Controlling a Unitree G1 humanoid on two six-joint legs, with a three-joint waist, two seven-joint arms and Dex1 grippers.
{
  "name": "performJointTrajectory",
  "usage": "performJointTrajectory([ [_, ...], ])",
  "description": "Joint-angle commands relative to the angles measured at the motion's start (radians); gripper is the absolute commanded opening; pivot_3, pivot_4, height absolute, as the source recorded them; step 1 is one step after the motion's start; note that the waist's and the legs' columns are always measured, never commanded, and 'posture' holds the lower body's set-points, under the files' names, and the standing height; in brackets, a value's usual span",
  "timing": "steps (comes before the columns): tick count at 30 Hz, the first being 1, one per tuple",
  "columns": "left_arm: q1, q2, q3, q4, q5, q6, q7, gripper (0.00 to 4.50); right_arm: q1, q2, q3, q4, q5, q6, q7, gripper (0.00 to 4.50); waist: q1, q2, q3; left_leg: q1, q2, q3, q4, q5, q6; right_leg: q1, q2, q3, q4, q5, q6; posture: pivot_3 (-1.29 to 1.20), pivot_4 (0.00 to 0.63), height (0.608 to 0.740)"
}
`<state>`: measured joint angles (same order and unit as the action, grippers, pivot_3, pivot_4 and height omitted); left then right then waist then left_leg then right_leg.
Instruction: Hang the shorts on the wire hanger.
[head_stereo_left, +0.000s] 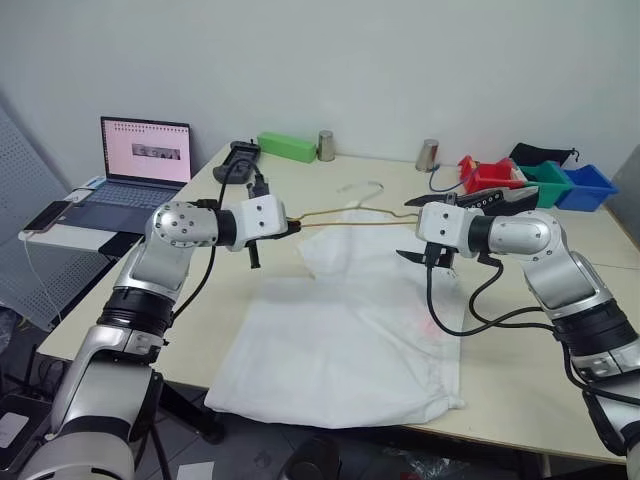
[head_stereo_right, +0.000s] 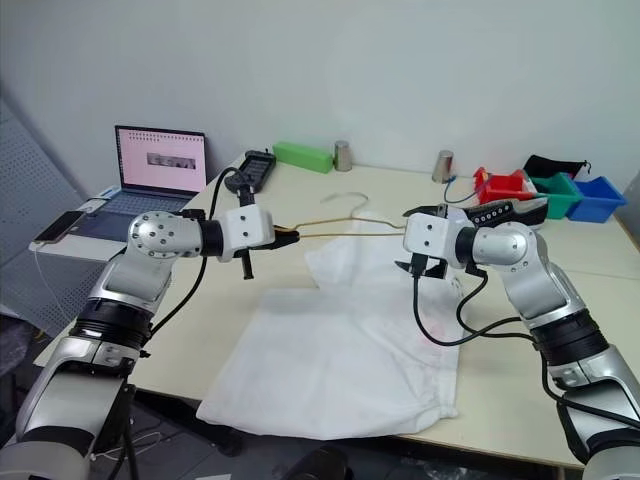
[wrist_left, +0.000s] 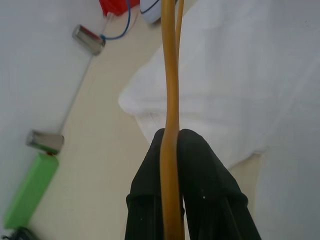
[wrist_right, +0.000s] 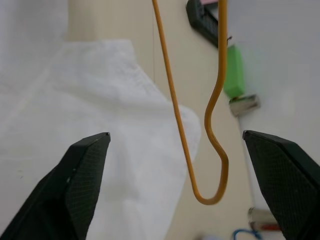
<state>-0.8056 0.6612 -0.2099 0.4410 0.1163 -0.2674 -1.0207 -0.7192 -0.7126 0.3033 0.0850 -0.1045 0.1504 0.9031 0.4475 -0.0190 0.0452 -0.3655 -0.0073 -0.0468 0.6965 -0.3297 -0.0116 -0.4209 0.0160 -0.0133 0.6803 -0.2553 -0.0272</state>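
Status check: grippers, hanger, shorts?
Left gripper shut on hanger. Right gripper open, hanger end between its jaws, untouched. Shorts flat on table, not hung.

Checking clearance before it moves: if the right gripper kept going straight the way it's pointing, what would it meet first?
Probably the wire hanger: its bent end hangs between the open right gripper fingers, just ahead. Depth is unclear.

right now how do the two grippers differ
The left gripper is shut on the hanger, its fingers pinching one end of the wire; the right gripper is open and holds nothing. The hanger's other end hangs free between the right gripper's spread fingers, not touching them. Both are raised above the shorts and point toward each other.
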Motion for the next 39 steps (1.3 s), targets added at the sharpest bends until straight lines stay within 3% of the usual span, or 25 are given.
performJointTrajectory([
  [1,-0.054,-0.018,-0.004,-0.026,0.024,-0.097,0.042,0.00,-0.048,0.008,-0.025,0.019,-0.020,0.044,-0.001,4.49,-0.002,0.000,0.000,0.000,0.000,0.000,0.000,0.000,0.000,0.000,0.000,0.000,0.000,0.000,0.000,0.39,0.000,0.740],
  [11,-0.053,-0.040,-0.034,-0.012,0.074,-0.186,0.081,0.00,-0.095,-0.001,0.011,0.161,-0.150,-0.032,-0.034,4.49,-0.013,0.000,0.000,0.000,-0.001,0.000,0.000,0.000,0.000,0.000,0.004,-0.001,0.000,0.001,-0.001,0.40,0.000,0.740],
  [17,-0.059,-0.025,-0.032,0.022,0.090,-0.209,0.086,0.00,-0.092,-0.003,0.003,0.159,-0.157,-0.056,-0.006,2.97,-0.015,0.000,0.000,0.000,-0.001,0.000,0.000,0.000,0.000,0.000,0.006,-0.001,0.001,0.002,-0.001,0.40,0.000,0.740],
  [19,-0.069,-0.025,-0.030,0.043,0.096,-0.214,0.095,0.00,-0.095,0.001,0.000,0.161,-0.158,-0.056,-0.005,2.26,-0.015,0.000,0.000,0.000,-0.001,0.000,0.000,0.000,0.000,0.000,0.006,-0.001,0.001,0.002,-0.001,0.40,0.000,0.740],
  [28,-0.082,-0.034,-0.028,0.062,0.099,-0.236,0.111,0.00,-0.094,0.006,0.001,0.165,-0.160,-0.065,-0.001,0.07,-0.014,0.000,0.000,0.000,-0.001,-0.001,0.001,0.000,0.000,0.000,0.007,-0.001,0.001,0.002,-0.002,0.41,0.000,0.740],
  [37,-0.086,-0.038,-0.027,0.064,0.102,-0.247,0.123,0.00,-0.080,0.006,-0.002,0.184,-0.180,-0.081,-0.012,0.02,-0.015,0.000,-0.001,0.001,-0.001,-0.001,0.001,0.000,0.000,0.000,0.007,-0.002,0.001,0.002,-0.002,0.41,0.000,0.740],
  [39,-0.084,-0.041,-0.022,0.061,0.084,-0.246,0.110,0.55,-0.071,0.007,-0.008,0.176,-0.185,-0.075,-0.022,0.00,-0.015,0.000,-0.001,0.001,-0.001,0.000,0.001,0.000,0.000,0.000,0.007,-0.001,0.001,0.002,-0.002,0.41,0.000,0.740],
])
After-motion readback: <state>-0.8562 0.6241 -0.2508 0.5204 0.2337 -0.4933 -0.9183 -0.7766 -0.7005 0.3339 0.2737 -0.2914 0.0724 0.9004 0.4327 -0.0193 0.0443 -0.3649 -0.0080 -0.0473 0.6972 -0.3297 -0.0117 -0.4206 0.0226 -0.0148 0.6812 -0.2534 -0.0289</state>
